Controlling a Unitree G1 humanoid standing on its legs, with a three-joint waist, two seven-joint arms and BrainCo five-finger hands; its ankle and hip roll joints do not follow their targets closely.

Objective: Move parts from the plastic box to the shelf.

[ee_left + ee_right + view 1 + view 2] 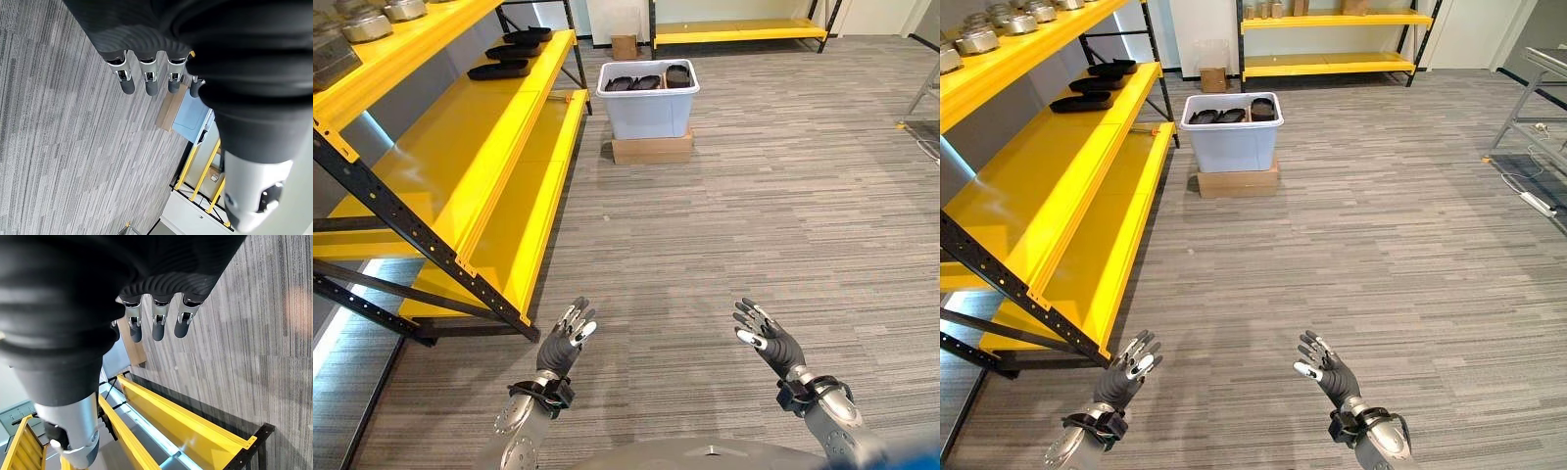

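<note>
Both hands low in front, over bare grey floor [783,225], well short of everything. Left hand [564,339] held out with fingers [128,83] straight and relaxed, nothing in them. Right hand [771,339] same: fingers [156,328] loosely extended, released, carrying nothing. Hands well apart from each other.

Plastic box [648,116] is far ahead, pale blue-white, sitting on a flat cardboard box [652,149] on the floor. Dark parts [646,81] lie inside it, up near the rim: a couple of flat black trays side by side and one rounder dark piece at the right end. Cannot tell the exact count.

Shelf [460,147] runs along the robot's left: yellow decks on a black perforated frame, several levels. Far end of the middle deck holds black trays [509,54], lined up in a row and close to the box's near-left corner. Top deck carries metal round parts [977,37], grey, in a row. Lower deck bare and yellow where visible.

Second yellow shelf [1332,39] stands against the back wall behind the box, with a small cardboard box [1212,78] on the floor beside it. A metal-legged table frame [1533,93] sits at the far right, with a white power strip [1536,203] on the floor near it.
</note>
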